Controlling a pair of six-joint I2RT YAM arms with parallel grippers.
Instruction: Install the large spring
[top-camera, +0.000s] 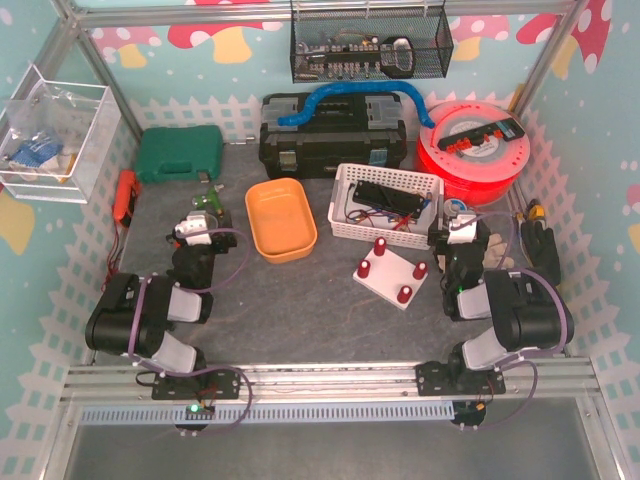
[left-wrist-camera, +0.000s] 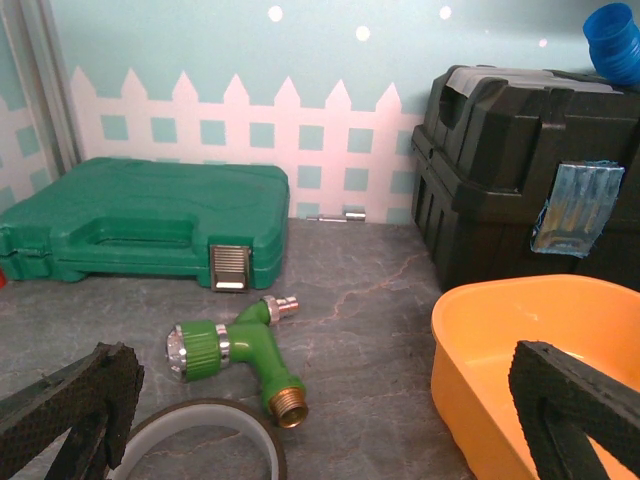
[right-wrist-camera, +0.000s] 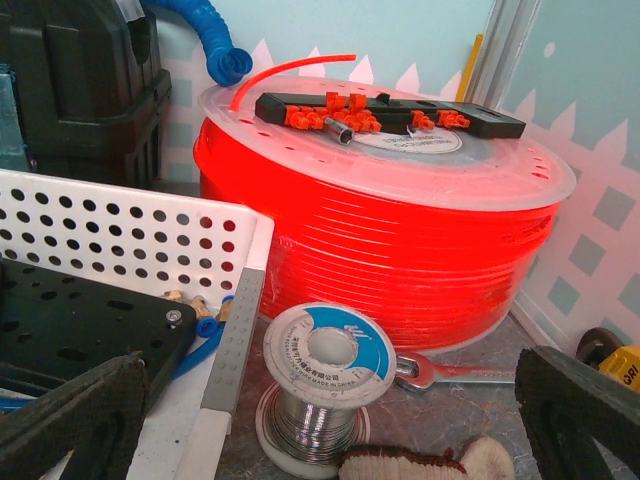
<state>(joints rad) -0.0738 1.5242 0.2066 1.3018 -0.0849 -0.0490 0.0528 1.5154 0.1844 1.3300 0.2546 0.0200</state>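
Observation:
A white base plate (top-camera: 388, 272) with several red posts lies on the grey table between the arms, nearer the right one. I see no spring in any view. My left gripper (top-camera: 205, 215) is open and empty, low over the table left of an orange bin (top-camera: 280, 218). In the left wrist view (left-wrist-camera: 325, 410) its fingers stand wide apart. My right gripper (top-camera: 462, 218) is open and empty at the right end of a white perforated basket (top-camera: 385, 203). In the right wrist view (right-wrist-camera: 330, 410) its fingers are also wide apart.
A green hose nozzle (left-wrist-camera: 235, 348) and a tape roll (left-wrist-camera: 200, 440) lie before the left gripper. A solder spool (right-wrist-camera: 325, 380), a wrench (right-wrist-camera: 450, 373) and a red tubing reel (right-wrist-camera: 380, 200) are before the right. A black toolbox (top-camera: 332, 135) and green case (top-camera: 180, 153) stand behind.

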